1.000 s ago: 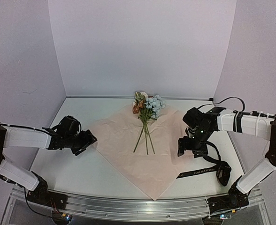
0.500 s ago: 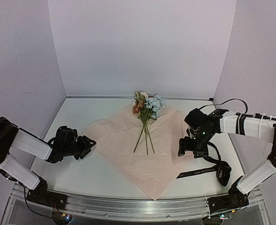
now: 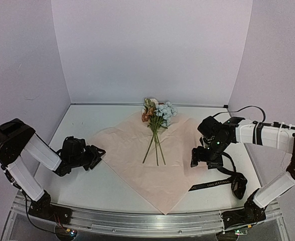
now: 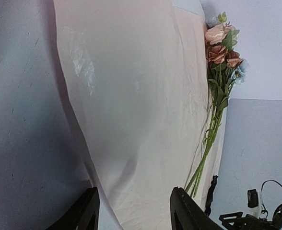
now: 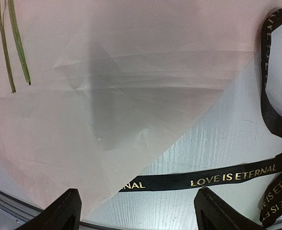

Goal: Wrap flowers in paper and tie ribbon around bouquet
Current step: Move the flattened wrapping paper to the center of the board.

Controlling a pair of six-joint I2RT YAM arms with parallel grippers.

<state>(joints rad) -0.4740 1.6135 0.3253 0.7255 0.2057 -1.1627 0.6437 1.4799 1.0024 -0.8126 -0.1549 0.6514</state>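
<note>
1. Paper (image 3: 132, 155): lies flat on the table (image 3: 82, 186) as a diamond, one corner toward the arms.
2. Flowers (image 3: 158, 113): rest on the paper's middle, blooms at the far corner.
3. Left gripper (image 3: 98, 152): low at the paper's left corner. Fingers (image 4: 182, 211) are spread – the paper edge lies between them.
4. Right gripper (image 3: 194, 161): over the right corner, fingers spread wide – nothing held.
5. Ribbon (image 3: 215, 183): on the table, one end under the paper's right edge.

desk (image 3: 87, 188): white, fills lower half of top view | paper (image 3: 132, 155): pale pink, spread flat as a diamond at centre | ribbon (image 3: 213, 184): black, gold lettering, lower right, one end under the paper's edge
</note>
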